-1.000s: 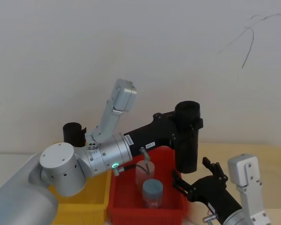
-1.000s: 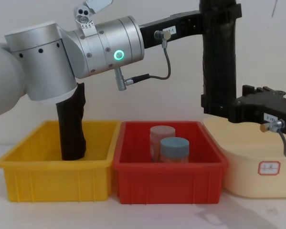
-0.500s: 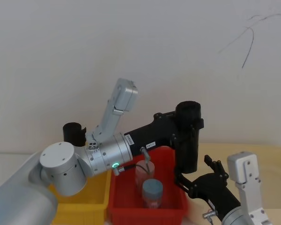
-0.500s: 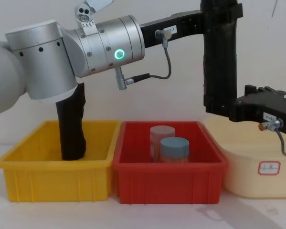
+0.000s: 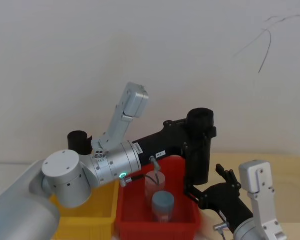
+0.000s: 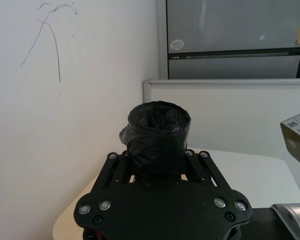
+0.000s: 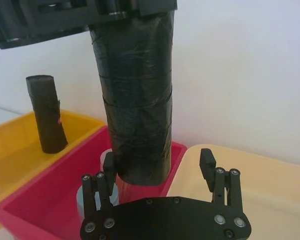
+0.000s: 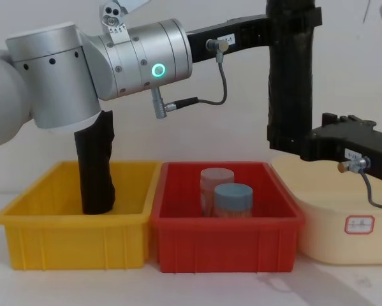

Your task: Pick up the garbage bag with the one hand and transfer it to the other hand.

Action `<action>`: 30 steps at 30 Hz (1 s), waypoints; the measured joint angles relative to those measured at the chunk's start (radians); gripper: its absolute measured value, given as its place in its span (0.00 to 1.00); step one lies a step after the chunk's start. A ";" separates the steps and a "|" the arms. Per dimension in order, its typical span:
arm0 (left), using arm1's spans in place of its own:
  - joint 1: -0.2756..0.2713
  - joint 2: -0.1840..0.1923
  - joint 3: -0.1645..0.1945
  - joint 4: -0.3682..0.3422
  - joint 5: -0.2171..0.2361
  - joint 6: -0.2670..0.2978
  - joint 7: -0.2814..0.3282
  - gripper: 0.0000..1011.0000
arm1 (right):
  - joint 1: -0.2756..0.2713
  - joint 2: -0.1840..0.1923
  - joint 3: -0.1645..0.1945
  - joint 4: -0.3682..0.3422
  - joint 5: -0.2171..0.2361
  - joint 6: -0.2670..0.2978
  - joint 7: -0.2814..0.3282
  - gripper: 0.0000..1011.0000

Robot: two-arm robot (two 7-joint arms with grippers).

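item: handover, midway. left claw (image 5: 200,135) clamped round upright garbage bag (image 7: 137,100), top end. right claw (image 7: 159,165) spread wide, empty, straddling bag's lower end. next, likely: right closes, left lets go.

Bright, even light; soft sheen on the left arm (image 8: 139,60), faint shadow under the red bin (image 8: 226,245)

On my end the left arm (image 8: 82,76) is stretched across to the right, with the left gripper (image 5: 200,134) clamped on the garbage bag (image 7: 137,100) up high. The right gripper (image 7: 157,172) sits underneath, prongs spread apart either side of its bottom end.
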 joint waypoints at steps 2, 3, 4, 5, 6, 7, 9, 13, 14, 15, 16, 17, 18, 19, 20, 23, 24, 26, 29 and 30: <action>0.000 0.002 0.002 -0.002 0.000 0.005 0.005 0.38 | 0.004 -0.004 0.002 0.004 -0.002 0.001 0.000 0.99; 0.000 0.003 0.003 -0.003 0.000 0.007 0.006 0.38 | 0.005 -0.006 0.003 0.005 -0.002 0.001 0.000 0.99; 0.000 0.004 0.005 -0.005 0.000 0.010 0.009 0.38 | 0.008 -0.008 0.004 0.008 -0.003 0.001 0.000 0.99; 0.000 0.005 0.006 -0.006 0.000 0.011 0.011 0.38 | 0.009 -0.009 0.005 0.009 -0.003 0.002 0.000 0.99; 0.000 0.005 0.006 -0.007 0.000 0.013 0.012 0.38 | 0.011 -0.010 0.006 0.011 -0.003 0.002 0.001 0.99; 0.000 0.006 0.008 -0.008 0.000 0.015 0.015 0.38 | 0.013 -0.013 0.007 0.013 -0.003 0.002 0.001 0.99; 0.000 0.007 0.009 -0.009 0.000 0.017 0.018 0.38 | 0.015 -0.015 0.008 0.015 -0.004 0.002 0.002 0.99; 0.000 0.010 0.012 -0.011 -0.001 0.022 0.025 0.38 | 0.020 -0.021 0.013 0.020 -0.004 0.005 0.006 0.99; 0.000 0.010 0.013 -0.012 -0.001 0.022 0.026 0.38 | 0.021 -0.022 0.013 0.021 -0.004 0.006 0.007 0.99; -0.001 0.011 0.014 -0.012 -0.002 0.023 0.028 0.38 | 0.021 -0.023 0.014 0.022 -0.004 0.007 0.008 0.99; -0.001 0.011 0.015 -0.012 -0.002 0.024 0.029 0.38 | 0.022 -0.025 0.015 0.022 -0.003 0.008 0.010 0.99; -0.001 0.011 0.015 -0.012 -0.003 0.024 0.030 0.38 | 0.023 -0.026 0.016 0.023 -0.003 0.009 0.011 0.99; -0.002 0.011 0.016 -0.012 -0.003 0.024 0.031 0.38 | 0.023 -0.027 0.017 0.023 -0.002 0.010 0.013 0.99; -0.002 0.012 0.017 -0.012 -0.004 0.025 0.033 0.38 | 0.024 -0.029 0.019 0.025 0.001 0.012 0.016 0.99; -0.002 0.012 0.017 -0.012 -0.004 0.025 0.033 0.38 | 0.024 -0.030 0.020 0.025 0.003 0.014 0.017 0.99; -0.003 0.013 0.019 -0.012 -0.005 0.026 0.035 0.38 | 0.025 -0.033 0.023 0.026 0.008 0.018 0.023 0.99; -0.005 0.013 0.020 -0.011 -0.006 0.026 0.037 0.38 | 0.026 -0.035 0.024 0.027 0.012 0.020 0.027 0.99; -0.005 0.013 0.021 -0.011 -0.007 0.026 0.039 0.38 | 0.028 -0.038 0.026 0.029 0.017 0.023 0.033 0.99; -0.007 0.014 0.022 -0.009 -0.007 0.026 0.041 0.38 | 0.029 -0.041 0.027 0.030 0.022 0.025 0.037 0.99; -0.008 0.014 0.022 -0.008 -0.007 0.026 0.042 0.38 | 0.029 -0.042 0.027 0.030 0.023 0.025 0.039 0.99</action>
